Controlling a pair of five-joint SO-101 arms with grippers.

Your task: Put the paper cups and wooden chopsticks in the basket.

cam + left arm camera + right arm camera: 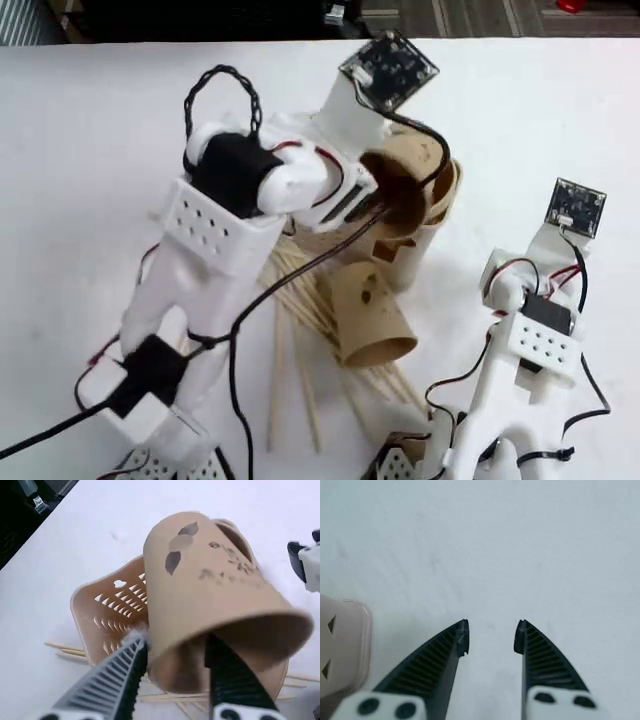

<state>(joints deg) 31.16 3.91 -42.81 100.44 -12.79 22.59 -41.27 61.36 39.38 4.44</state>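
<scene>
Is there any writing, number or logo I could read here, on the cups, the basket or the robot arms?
No text can be read in any view.
Paper cup held by the left hand: dark leaf shapes and speckles, no letters.
Basket: patterned cut-out holes, no writing.
Camera board on an arm's wrist: any print is too small to read.

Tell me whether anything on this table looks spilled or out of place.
Yes. A brown paper cup lies tipped on its side across a loose scatter of thin wooden chopsticks on the white table, some poking out from under the tan perforated plastic basket.
</scene>
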